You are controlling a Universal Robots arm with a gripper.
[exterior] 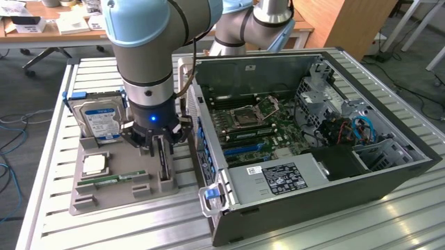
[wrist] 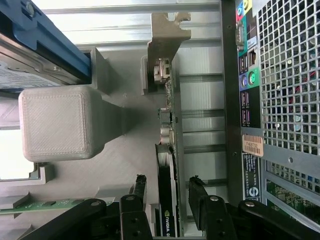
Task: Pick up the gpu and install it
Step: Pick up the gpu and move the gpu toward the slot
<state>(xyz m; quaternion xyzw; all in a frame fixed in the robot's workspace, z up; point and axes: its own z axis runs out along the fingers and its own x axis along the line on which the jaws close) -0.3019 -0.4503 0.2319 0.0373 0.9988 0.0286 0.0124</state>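
The gpu (exterior: pixel 164 169) stands on its long edge in a slot of the grey holder tray (exterior: pixel 111 200), just beside the open computer case (exterior: pixel 389 156). In the wrist view I look along the gpu (wrist: pixel 166 150), a thin dark card with its silvery bracket (wrist: pixel 167 40) at the far end. My gripper (exterior: pixel 161 151) is lowered over the card. Seen from the wrist, the gripper (wrist: pixel 168 182) is open and its black fingers (wrist: pixel 139 187) straddle the card with a small gap on each side.
On the tray also sit a silver hard drive (exterior: pixel 97 117) in a blue frame, a processor chip (exterior: pixel 95 164) and a green memory stick (exterior: pixel 111 178). The case's motherboard (exterior: pixel 250 125) lies exposed. The case's rear panel (wrist: pixel 250 100) runs close alongside the card.
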